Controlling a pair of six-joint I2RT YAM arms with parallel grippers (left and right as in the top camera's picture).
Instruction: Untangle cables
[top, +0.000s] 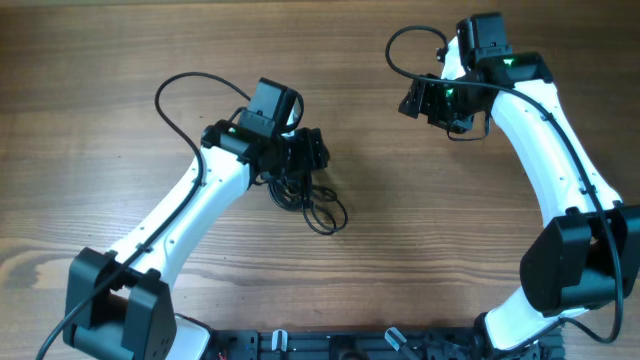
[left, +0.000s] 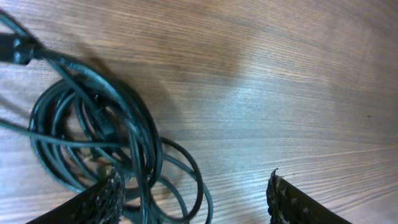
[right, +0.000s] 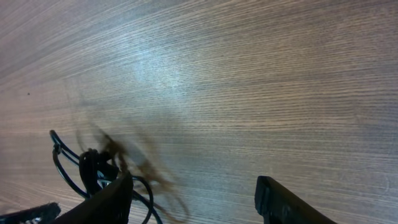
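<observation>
The cables (top: 310, 203) are thin black cords in a tangled bundle of loops on the wooden table, just below my left gripper (top: 312, 152). In the left wrist view the bundle (left: 93, 137) fills the left half, loops passing by the left finger; my left gripper (left: 193, 196) is open with only a few loops between its fingers. My right gripper (top: 418, 100) is far to the upper right, above bare table. In the right wrist view my right gripper (right: 193, 199) is open and empty, and the cables (right: 87, 165) show at the far left beyond its left finger.
The wooden table (top: 120, 60) extends all around. Each arm carries its own thicker black wire, looping above the left arm (top: 185, 85) and the right arm (top: 405, 45). The arm bases sit along the front edge.
</observation>
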